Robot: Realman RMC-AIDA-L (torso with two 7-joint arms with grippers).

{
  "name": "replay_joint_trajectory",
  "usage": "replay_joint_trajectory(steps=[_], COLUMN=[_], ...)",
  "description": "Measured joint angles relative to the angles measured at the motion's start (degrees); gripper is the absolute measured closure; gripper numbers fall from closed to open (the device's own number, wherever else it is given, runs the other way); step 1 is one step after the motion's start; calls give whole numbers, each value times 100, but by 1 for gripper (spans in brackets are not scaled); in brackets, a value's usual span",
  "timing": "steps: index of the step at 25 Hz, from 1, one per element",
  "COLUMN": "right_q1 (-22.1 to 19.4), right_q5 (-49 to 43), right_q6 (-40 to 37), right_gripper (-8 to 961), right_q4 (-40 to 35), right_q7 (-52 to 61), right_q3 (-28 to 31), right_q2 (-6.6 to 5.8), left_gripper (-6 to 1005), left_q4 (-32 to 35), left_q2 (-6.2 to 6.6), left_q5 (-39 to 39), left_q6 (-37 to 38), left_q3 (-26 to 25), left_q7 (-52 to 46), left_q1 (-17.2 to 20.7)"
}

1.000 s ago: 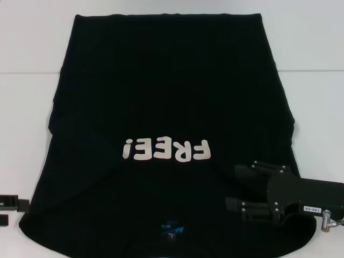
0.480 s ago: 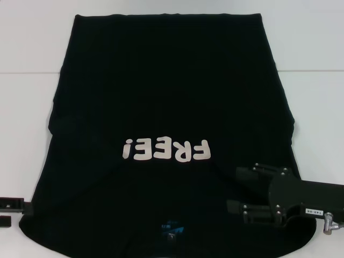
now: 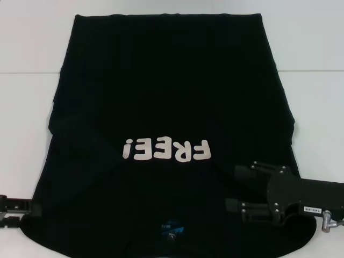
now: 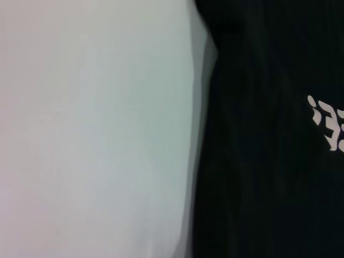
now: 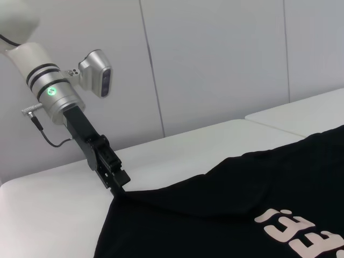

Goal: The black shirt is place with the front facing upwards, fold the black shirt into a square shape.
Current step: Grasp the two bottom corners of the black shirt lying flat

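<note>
The black shirt (image 3: 166,91) lies flat on the white table (image 3: 32,48), front up, with white "FREE!" letters (image 3: 165,150) and a small blue neck label (image 3: 172,228) near the front edge. My right gripper (image 3: 236,188) hovers over the shirt's near right shoulder area, open, with nothing between its fingers. My left gripper (image 3: 15,210) is at the shirt's near left edge; in the right wrist view the left gripper (image 5: 119,187) has its tip touching the cloth's corner. The left wrist view shows the shirt (image 4: 258,161) edge beside bare table.
The white table (image 5: 54,215) extends on both sides of the shirt and beyond its far hem. A seam (image 3: 312,70) crosses the tabletop. A pale wall (image 5: 215,64) stands behind the table.
My left gripper has come down to the shirt's near left edge. The right gripper has barely shifted. The shirt has not moved.
</note>
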Motion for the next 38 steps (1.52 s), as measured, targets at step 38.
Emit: replay_joint_trajectory(steps=[38], right_q1=[103], right_q5=[43], right_q6=[-29], right_gripper=[100], right_q4=[-9], right_q7=[37], right_q3=[52], right_q2=[0], left_gripper=[201], left_q4=[-151], left_q2=[-6], left_q5=[246], left_q6=[-47], left_q3=[157], left_q7=[40], left_q1=[-175])
